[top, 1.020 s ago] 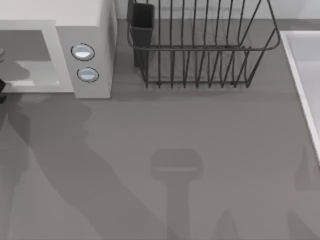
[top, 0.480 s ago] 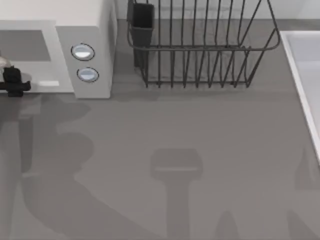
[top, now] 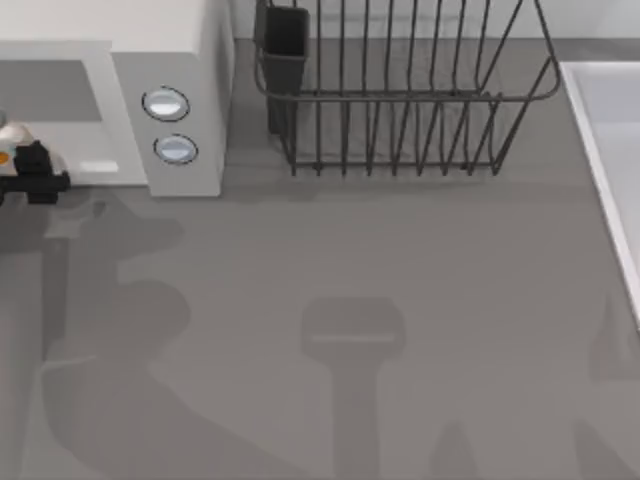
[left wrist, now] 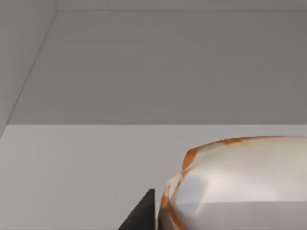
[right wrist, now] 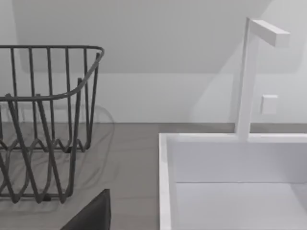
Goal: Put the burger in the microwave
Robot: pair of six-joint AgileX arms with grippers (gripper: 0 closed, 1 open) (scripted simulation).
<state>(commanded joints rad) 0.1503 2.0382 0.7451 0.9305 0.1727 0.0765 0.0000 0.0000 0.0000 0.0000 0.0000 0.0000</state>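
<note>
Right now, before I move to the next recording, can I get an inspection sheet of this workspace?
Surface: grey table, arm shadows on it.
Job's things: burger close in the left wrist view, facing the grey cavity; microwave at the table's far left, front open.
Clutter: dark wire dish rack beside the microwave, with a dark cup at its corner.
Grippers: left tool at the microwave's opening, at the top view's left edge.
Cables: nothing seen.
Surroundings: white sink with faucet, at the right.

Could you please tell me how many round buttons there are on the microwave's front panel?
2: the upper button and the lower button sit one above the other on the microwave panel, right of its cavity. None seems hidden.
</note>
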